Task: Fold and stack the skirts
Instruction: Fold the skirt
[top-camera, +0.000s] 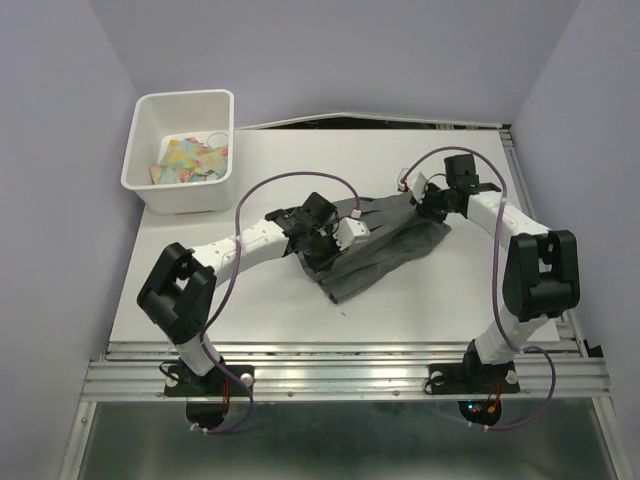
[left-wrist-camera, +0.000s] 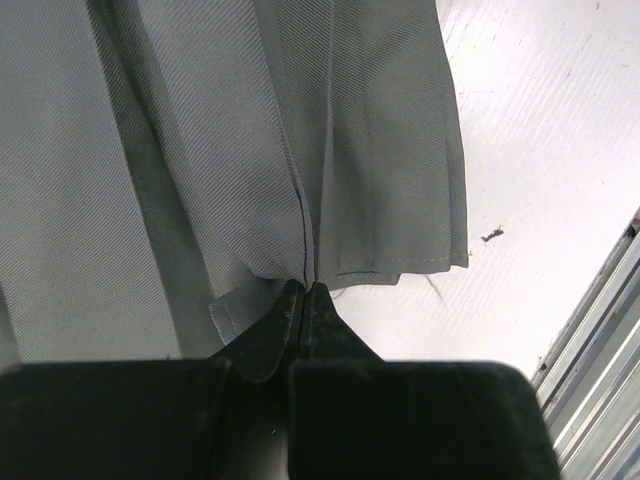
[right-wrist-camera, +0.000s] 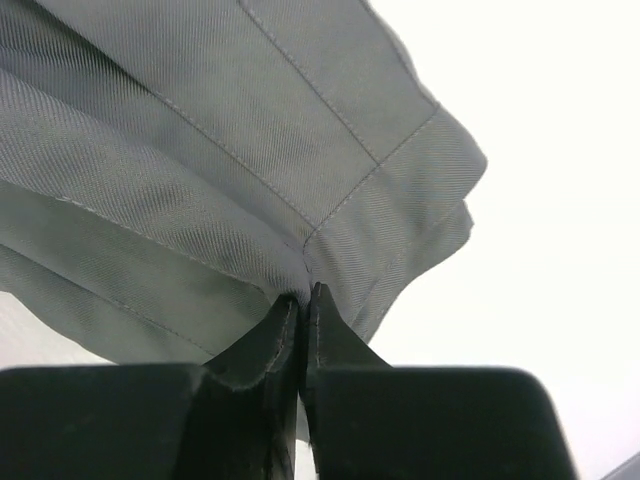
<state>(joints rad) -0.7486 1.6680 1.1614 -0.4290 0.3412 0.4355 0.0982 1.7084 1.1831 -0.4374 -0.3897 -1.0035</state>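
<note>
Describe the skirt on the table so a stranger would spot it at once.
Start at the white table. Near its middle, between the left gripper and the right gripper, both pinching it, lies the skirt. It is the only dark grey pleated cloth; the white bin at the far left holds bright patterned pieces.

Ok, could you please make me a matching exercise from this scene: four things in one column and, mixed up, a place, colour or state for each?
Column one:
1. skirt
2. tub
3. left gripper
4. right gripper

Column two:
a. white, at the far left
b. shut on the skirt's right end
c. grey and pleated
d. shut on the skirt further left

Pairs: 1-c, 2-a, 3-d, 4-b
</note>
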